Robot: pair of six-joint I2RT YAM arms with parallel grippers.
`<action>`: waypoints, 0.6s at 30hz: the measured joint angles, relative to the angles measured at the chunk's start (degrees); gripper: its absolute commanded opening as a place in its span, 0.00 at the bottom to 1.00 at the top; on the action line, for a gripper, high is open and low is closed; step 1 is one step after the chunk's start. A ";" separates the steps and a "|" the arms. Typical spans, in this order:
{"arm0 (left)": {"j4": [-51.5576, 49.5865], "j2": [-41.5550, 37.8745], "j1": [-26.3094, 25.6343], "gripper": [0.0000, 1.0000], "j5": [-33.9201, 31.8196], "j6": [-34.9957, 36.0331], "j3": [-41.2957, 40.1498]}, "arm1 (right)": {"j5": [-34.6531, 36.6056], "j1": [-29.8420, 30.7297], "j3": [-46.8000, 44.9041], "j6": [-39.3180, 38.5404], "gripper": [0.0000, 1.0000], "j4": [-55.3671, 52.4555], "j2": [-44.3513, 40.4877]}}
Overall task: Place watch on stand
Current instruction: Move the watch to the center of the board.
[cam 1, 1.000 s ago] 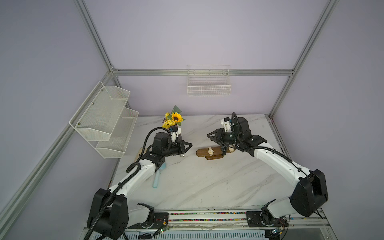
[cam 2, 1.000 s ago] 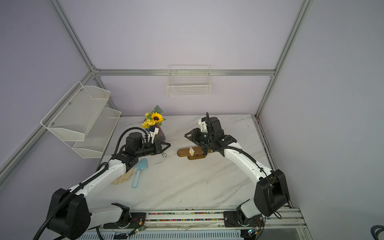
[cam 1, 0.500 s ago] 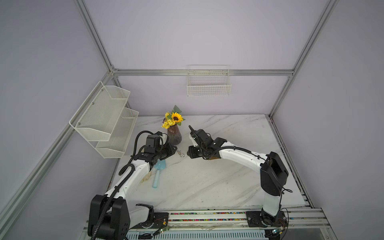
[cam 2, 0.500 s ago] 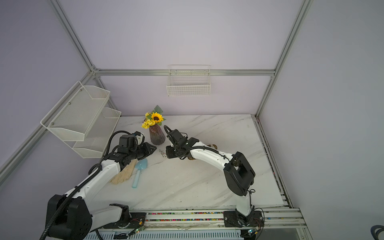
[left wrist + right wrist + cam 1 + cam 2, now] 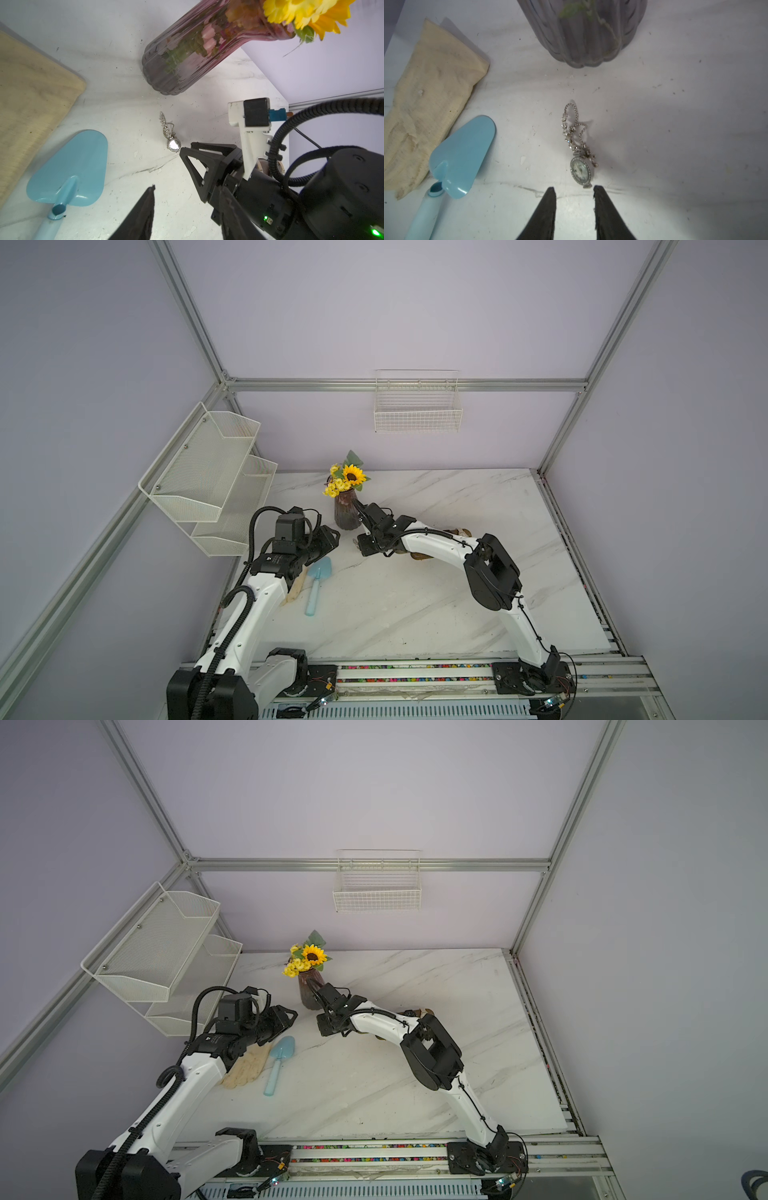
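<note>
A: While the left gripper (image 5: 332,538) stands parted in a top view, where's the stand?
B: Rounded dark-wood bar (image 5: 460,532) behind the right arm (image 5: 436,545).
A: Left wrist?
B: Jewelled chain watch (image 5: 173,144) flat on the marble tabletop (image 5: 124,166).
A: Right wrist?
B: Right gripper (image 5: 573,189) spread, empty, just short of its oval dial.

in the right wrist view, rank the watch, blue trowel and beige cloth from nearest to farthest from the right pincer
1. watch: lying just ahead of the open right pincer.
2. blue trowel: further off, toward the left arm's side.
3. beige cloth: beyond the trowel on that same side, farthest.
</note>
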 measured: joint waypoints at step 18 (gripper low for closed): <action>-0.44 2.23 1.75 0.47 3.08 -0.02 0.00 | -0.48 1.09 3.80 -3.85 0.20 1.11 6.49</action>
